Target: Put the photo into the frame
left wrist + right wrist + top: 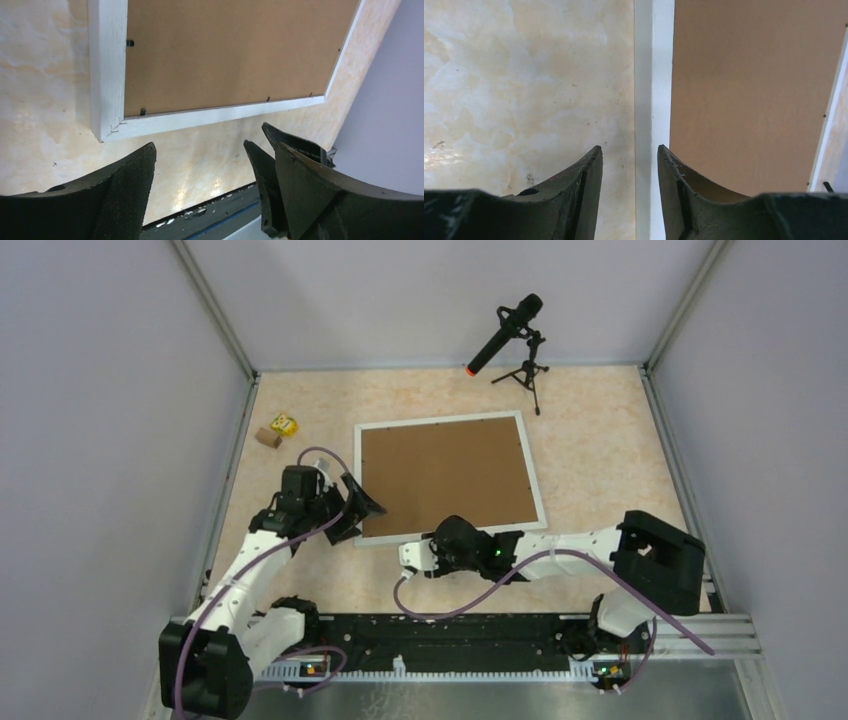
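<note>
- The frame (440, 420) lies face down on the desk (600, 440), and the brown backing board (445, 475) fills it.
- No photo shows; I judge it is under the board, with only the clips left.
- My left end effector (210, 190) gapes empty near the frame's near-left corner.
- My right end effector (629, 150), partly open, hovers beside the near moulding without gripping it.

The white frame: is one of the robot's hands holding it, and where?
The left gripper is open near the frame corner, holding nothing. The right gripper has its jaws beside the near rail, not holding it.
</note>
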Controlling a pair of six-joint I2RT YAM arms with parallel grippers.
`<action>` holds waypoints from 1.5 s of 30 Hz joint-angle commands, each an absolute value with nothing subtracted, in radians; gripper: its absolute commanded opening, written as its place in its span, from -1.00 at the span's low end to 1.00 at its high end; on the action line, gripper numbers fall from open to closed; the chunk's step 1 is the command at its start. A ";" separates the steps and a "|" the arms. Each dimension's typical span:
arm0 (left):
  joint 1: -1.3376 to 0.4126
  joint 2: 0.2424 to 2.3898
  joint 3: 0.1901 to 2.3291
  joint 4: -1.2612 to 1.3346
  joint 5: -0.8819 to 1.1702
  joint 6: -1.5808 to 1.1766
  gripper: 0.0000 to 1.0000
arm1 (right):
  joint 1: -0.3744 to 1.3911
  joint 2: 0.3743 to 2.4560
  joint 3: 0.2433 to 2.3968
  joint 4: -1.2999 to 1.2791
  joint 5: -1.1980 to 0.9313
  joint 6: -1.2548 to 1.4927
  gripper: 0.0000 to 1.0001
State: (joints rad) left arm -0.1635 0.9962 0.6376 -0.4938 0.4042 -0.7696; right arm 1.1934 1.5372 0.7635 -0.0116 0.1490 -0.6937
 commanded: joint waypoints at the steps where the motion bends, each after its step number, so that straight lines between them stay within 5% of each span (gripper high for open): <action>1: -0.161 0.944 0.575 -0.378 0.487 -0.843 0.80 | 1.135 1.539 0.711 0.182 0.036 -0.732 -0.14; 29: -0.183 0.973 0.530 -0.316 0.571 -0.906 0.78 | 1.012 1.670 0.781 0.154 -0.085 -0.732 -0.36; 31: -0.187 0.970 0.524 -0.315 0.575 -0.918 0.84 | 1.011 1.679 0.797 0.131 -0.082 -0.735 -0.47; 35: -0.189 0.958 0.491 -0.316 0.591 -0.975 0.93 | 1.011 1.693 0.838 0.086 -0.067 -0.715 -1.00; 45: -0.193 0.919 0.305 -0.094 0.653 -1.131 0.97 | 1.010 1.546 0.793 0.233 -0.041 -0.513 -1.00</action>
State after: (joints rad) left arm -0.1883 0.9405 0.3649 -0.2760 0.6006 -1.0573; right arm 1.0180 1.6485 0.7959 0.1257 -0.0574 -0.6319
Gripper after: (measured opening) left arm 0.987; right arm 0.061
